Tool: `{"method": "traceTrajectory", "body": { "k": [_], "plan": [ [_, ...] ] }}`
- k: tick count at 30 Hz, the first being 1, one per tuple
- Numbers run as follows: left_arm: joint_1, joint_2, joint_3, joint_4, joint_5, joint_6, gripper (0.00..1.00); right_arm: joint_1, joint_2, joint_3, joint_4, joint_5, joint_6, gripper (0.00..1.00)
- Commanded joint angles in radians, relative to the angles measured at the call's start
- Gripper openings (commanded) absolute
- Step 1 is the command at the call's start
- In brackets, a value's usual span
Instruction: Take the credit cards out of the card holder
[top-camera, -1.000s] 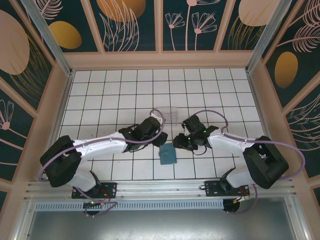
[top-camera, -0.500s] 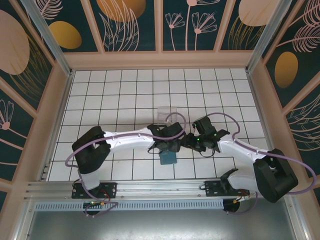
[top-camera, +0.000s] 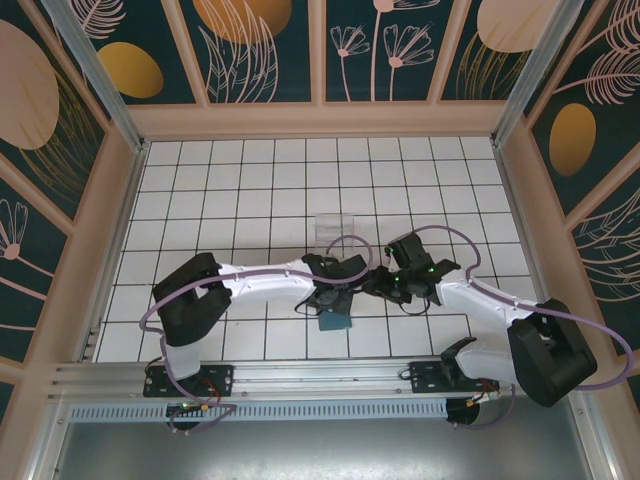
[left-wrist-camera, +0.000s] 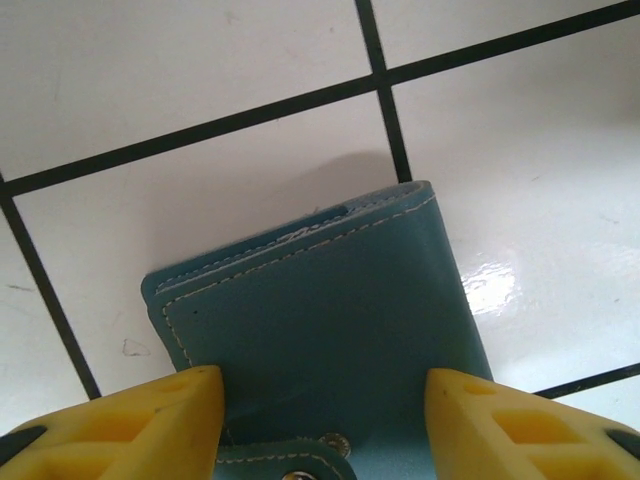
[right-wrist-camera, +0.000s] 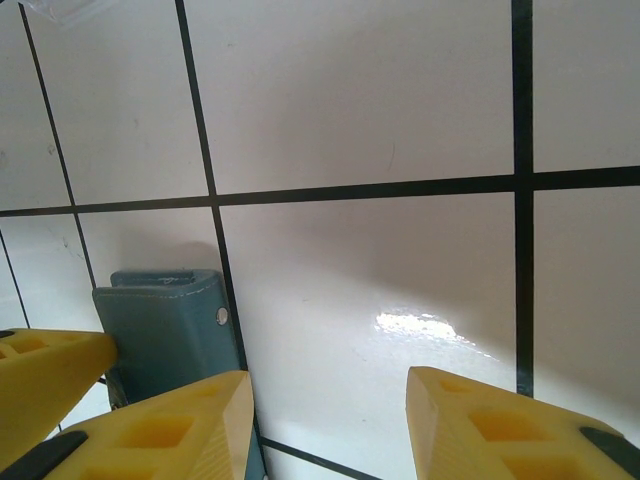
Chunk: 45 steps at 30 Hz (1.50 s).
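The card holder (top-camera: 336, 316) is a slate-blue stitched wallet lying folded on the white tiles near the front middle. In the left wrist view the card holder (left-wrist-camera: 320, 310) lies just below my left gripper (left-wrist-camera: 325, 425), with a small strap and metal stud (left-wrist-camera: 335, 440) at its near edge. The left gripper (top-camera: 333, 297) is open, its yellow fingertips (left-wrist-camera: 150, 420) over the wallet's two sides. My right gripper (top-camera: 377, 286) hovers just right of the wallet, open over bare tile (right-wrist-camera: 330, 420), with the card holder (right-wrist-camera: 165, 330) beside its left finger. The credit cards are hidden.
A clear plastic box (top-camera: 333, 228) stands about two tiles behind the wallet. Both arms meet over the front middle of the tiled floor (top-camera: 240, 190). The enclosure's walls (top-camera: 320, 118) ring the floor, and a metal rail (top-camera: 320, 375) runs along the front.
My left arm swung right and forward, bringing its gripper from left of the wallet to right above it. The right gripper shifted a little to the right. The wallet stayed put.
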Motion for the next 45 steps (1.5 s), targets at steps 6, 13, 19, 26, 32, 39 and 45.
{"method": "traceTrajectory", "body": {
  "k": [6, 13, 19, 26, 32, 39, 45],
  "plan": [
    [0.000, -0.078, -0.059, -0.097, -0.047, -0.039, 0.50, -0.004, -0.032, 0.000, -0.011, -0.004, 0.006, 0.45],
    [-0.001, -0.129, -0.094, -0.114, -0.091, -0.066, 0.42, -0.004, -0.034, 0.028, -0.047, 0.017, 0.009, 0.45],
    [0.000, -0.204, -0.181, 0.002, -0.072, -0.108, 0.31, 0.034, -0.017, 0.072, -0.081, 0.035, 0.030, 0.44],
    [0.021, -0.330, -0.348, 0.161, -0.083, -0.146, 0.11, 0.145, 0.046, 0.159, -0.145, 0.096, 0.049, 0.44],
    [0.090, -0.494, -0.618, 0.442, 0.013, -0.242, 0.03, 0.253, 0.159, 0.267, -0.227, 0.168, 0.064, 0.44],
    [0.124, -0.558, -0.783, 0.657, 0.107, -0.251, 0.01, 0.353, 0.311, 0.425, -0.333, 0.239, 0.070, 0.48],
    [0.141, -0.579, -0.868, 0.787, 0.167, -0.254, 0.01, 0.426, 0.453, 0.590, -0.449, 0.313, 0.074, 0.57]
  ]
}}
